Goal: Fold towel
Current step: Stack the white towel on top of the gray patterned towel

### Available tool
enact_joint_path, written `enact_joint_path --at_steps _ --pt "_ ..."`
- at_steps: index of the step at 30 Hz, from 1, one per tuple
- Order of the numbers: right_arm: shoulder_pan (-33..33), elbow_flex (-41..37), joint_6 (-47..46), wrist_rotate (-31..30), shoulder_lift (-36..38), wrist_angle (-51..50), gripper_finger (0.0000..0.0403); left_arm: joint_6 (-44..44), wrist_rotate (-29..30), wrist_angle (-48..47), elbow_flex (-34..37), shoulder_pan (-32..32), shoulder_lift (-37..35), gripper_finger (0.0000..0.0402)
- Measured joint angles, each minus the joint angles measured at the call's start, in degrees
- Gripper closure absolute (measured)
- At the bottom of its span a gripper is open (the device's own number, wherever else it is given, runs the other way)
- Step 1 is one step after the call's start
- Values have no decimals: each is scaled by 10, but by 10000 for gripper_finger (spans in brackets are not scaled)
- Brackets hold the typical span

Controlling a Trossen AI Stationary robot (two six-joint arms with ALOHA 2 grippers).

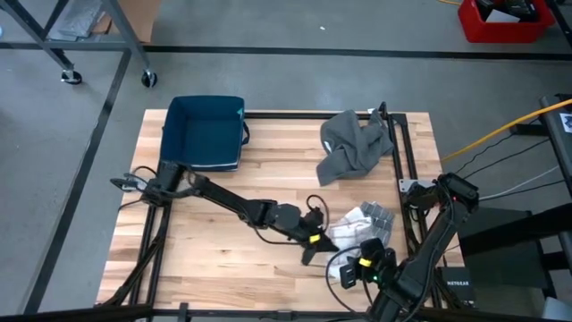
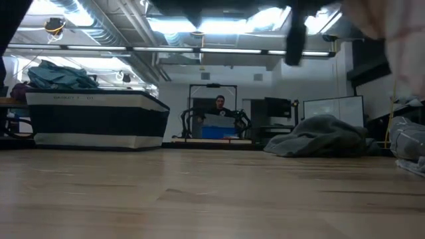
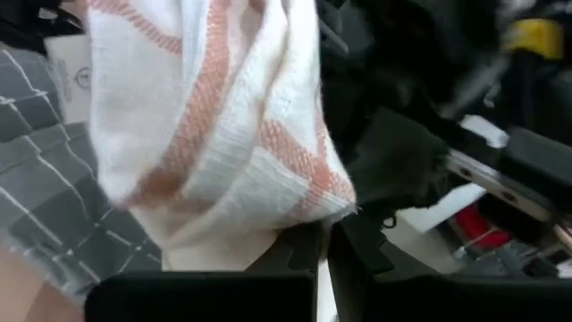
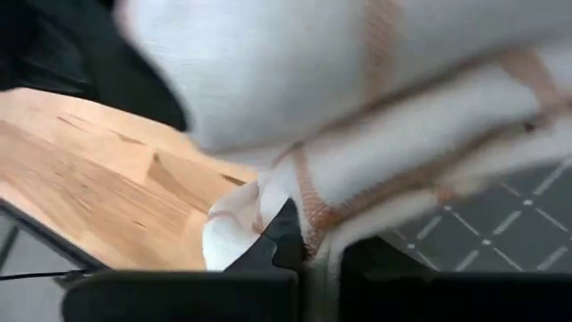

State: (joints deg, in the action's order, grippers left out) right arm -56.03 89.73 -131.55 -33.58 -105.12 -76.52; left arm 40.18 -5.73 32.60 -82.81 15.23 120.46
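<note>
Folding has barely begun: the white orange-striped towel (image 1: 353, 228) hangs bunched in the air above the grey checked cloth (image 1: 377, 215) on the tabletop (image 1: 223, 215). Left gripper (image 1: 315, 238) and right gripper (image 1: 356, 266) jaws each pinch a towel edge; spreading and folding remain.

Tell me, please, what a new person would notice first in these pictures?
Both grippers, left and right, are shut on a white towel with orange stripes near the table's front right edge. Behind it, a crumpled grey cloth lies at the far right, and a dark blue bin stands at the far left.
</note>
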Motion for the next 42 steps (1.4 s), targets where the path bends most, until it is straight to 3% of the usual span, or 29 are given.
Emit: enact_joint_path --at_steps 9,14,30,42 --pt "-33 0 0 26 1 7 379 40 -45 -10 -171 -3 117 401" --pt "-39 0 2 63 1 -14 379 40 -56 -43 -218 -7 138 401" --pt "-45 -95 9 121 1 -37 379 -8 -32 -112 -218 -63 154 401" --pt "-43 -231 9 125 1 87 379 -5 -7 -89 -217 -112 221 401"
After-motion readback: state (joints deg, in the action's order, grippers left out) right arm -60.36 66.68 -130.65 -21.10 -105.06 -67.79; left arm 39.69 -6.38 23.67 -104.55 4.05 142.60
